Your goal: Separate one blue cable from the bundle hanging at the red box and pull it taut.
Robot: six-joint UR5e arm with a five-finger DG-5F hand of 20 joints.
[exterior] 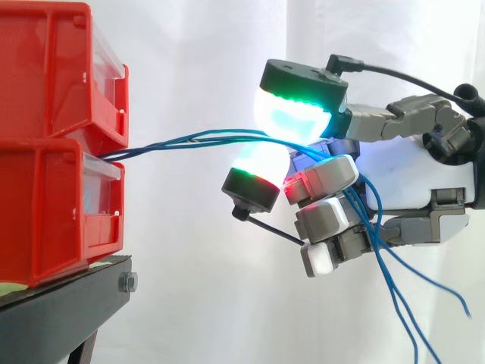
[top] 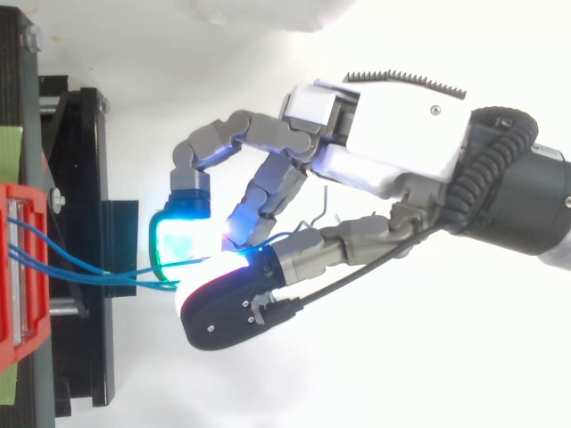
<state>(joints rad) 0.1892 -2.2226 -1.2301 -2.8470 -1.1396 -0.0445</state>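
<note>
Several thin blue cables (exterior: 189, 139) run from the gap between the two stacked red boxes (exterior: 53, 144) rightward to my hand (exterior: 424, 174). They stretch nearly level, close together, then pass between a glowing green-cyan pad (exterior: 292, 114) above and another pad (exterior: 254, 171) below, which pinch them. Behind the hand the loose ends (exterior: 402, 288) hang down in curves. From above, the cables (top: 80, 267) leave the red box (top: 22, 267) and converge at the glowing fingertips (top: 183, 241). The other fingers are curled.
The red boxes rest on a black stand (exterior: 68, 303) at the left, with a bolt on its edge. A white curtain forms the background. Open room lies below and right of the stand.
</note>
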